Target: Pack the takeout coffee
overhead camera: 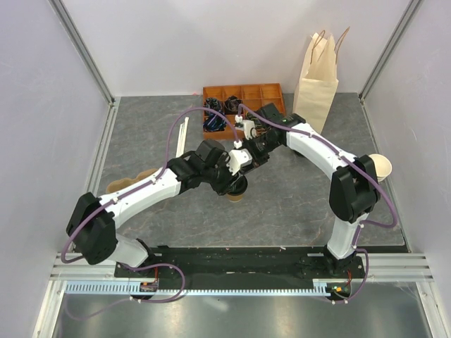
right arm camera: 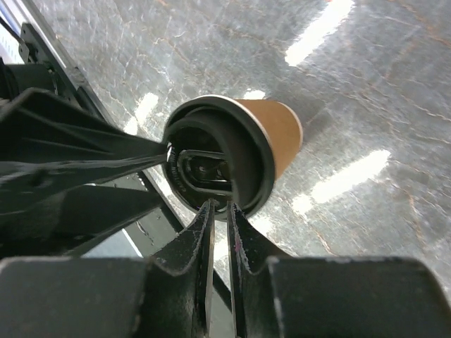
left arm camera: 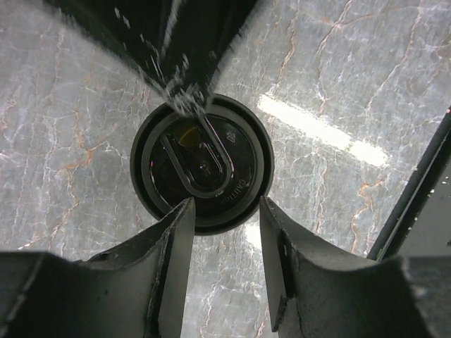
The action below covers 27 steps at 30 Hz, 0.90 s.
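Black-lidded takeout coffee (left arm camera: 211,176) — below spread left claw (left arm camera: 226,204), barely parted right claw (right arm camera: 220,204) at its rim.

From above, most of the takeout coffee (overhead camera: 237,196) is hidden.

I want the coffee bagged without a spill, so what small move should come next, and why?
Probably draw the right fingers back off the black lid: it looks seated on the upright cup, the left fingers crowd the same rim, and the paper bag stands apart, far right.
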Each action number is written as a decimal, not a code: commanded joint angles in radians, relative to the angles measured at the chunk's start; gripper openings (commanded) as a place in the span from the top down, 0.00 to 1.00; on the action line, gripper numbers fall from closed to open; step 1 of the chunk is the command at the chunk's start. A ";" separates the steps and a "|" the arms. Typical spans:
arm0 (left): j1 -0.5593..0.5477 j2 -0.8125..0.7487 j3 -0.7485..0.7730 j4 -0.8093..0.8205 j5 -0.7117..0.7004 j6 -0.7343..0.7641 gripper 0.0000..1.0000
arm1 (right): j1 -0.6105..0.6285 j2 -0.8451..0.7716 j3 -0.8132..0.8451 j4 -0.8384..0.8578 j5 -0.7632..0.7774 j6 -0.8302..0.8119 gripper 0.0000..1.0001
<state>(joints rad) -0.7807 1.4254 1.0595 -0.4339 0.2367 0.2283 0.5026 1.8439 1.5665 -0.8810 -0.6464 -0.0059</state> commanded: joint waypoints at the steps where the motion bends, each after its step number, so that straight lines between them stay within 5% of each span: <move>1: 0.000 0.036 0.002 0.055 -0.037 -0.015 0.52 | 0.034 -0.021 0.015 0.005 0.031 -0.019 0.82; 17: -0.005 0.023 -0.056 0.055 -0.048 0.002 0.59 | 0.088 -0.006 -0.075 0.056 0.114 -0.016 0.84; 27: -0.015 -0.013 0.112 -0.009 -0.088 0.014 0.56 | 0.088 0.006 -0.094 0.059 0.111 -0.011 0.84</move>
<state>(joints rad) -0.7834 1.4502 1.0733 -0.4107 0.1802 0.2291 0.5865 1.8439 1.5028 -0.8360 -0.5827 -0.0040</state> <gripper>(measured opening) 0.426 0.160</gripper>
